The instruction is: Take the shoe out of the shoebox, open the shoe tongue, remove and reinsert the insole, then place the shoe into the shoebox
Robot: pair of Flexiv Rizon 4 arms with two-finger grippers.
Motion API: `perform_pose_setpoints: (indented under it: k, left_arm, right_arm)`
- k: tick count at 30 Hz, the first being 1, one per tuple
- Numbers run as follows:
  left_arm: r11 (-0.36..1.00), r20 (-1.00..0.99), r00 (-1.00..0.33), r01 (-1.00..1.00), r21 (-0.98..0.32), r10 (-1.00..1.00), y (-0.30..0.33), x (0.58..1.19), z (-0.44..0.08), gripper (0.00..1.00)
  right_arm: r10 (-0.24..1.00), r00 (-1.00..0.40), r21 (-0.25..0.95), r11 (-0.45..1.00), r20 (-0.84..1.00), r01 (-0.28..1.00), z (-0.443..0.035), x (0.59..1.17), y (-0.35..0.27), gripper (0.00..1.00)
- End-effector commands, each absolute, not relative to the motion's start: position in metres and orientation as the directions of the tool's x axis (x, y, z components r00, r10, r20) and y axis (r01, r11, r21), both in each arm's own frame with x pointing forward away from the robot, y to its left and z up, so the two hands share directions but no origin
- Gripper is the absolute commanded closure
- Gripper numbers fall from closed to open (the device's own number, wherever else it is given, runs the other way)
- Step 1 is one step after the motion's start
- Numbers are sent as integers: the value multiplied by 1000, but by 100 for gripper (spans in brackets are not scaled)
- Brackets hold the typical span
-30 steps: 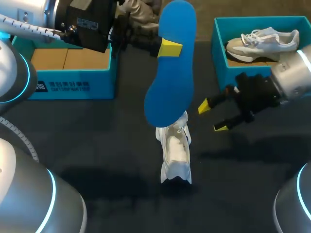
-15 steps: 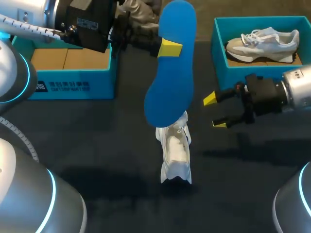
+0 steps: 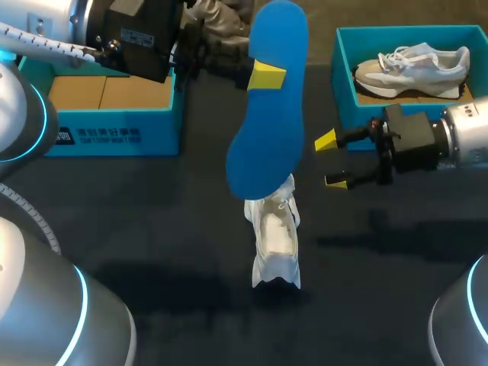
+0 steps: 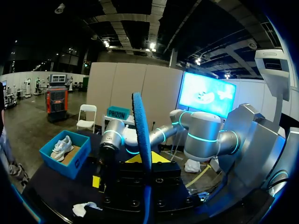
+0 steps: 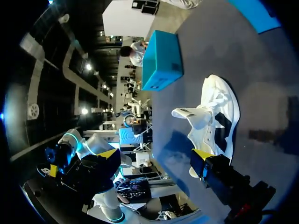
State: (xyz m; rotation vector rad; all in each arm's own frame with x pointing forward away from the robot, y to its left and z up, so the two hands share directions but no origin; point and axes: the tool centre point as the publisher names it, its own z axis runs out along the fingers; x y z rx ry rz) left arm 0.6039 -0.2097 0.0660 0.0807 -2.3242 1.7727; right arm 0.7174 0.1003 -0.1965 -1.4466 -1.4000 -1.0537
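Head view shows a white sneaker (image 3: 276,244) lying on the dark desk (image 3: 152,229). Near it, on its right, the right end effector (image 3: 330,162) hangs wide open and empty. Farther back, the left end effector (image 3: 267,76) is clamped on a long blue foam insole (image 3: 267,145), held raised over the desk.

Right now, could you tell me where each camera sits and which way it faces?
Head view: above and behind, looking down; left hand holds the insole up, right hand open near the white shoe.
Left wrist view: on that wrist, looking along the edge-on insole.
Right wrist view: on that wrist, facing the shoe; both yellow fingertips show.
Shared: head and right wrist both show the shoe.
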Motion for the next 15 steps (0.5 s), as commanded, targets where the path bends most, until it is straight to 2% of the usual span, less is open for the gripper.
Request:
perform_pose_setpoints:
  k: [1,9,12,15]
  left_arm:
    - [273,205,-975,-174,-946,87,-210,604,65,100]
    - [271,187,-978,-154,-950,98,-209,607,65,100]
    - [277,108,-990,-80,-957,88,-204,619,65,100]
    - [275,-67,-997,71,-959,22,-194,639,62,100]
  right_arm:
    - [224,36,-45,34,974,998,-196,720,102,0]
    - [224,36,-45,34,974,998,-196,720,102,0]
    - [224,36,-45,34,974,998,-196,720,102,0]
    - [224,36,-45,34,974,998,-196,720,102,0]
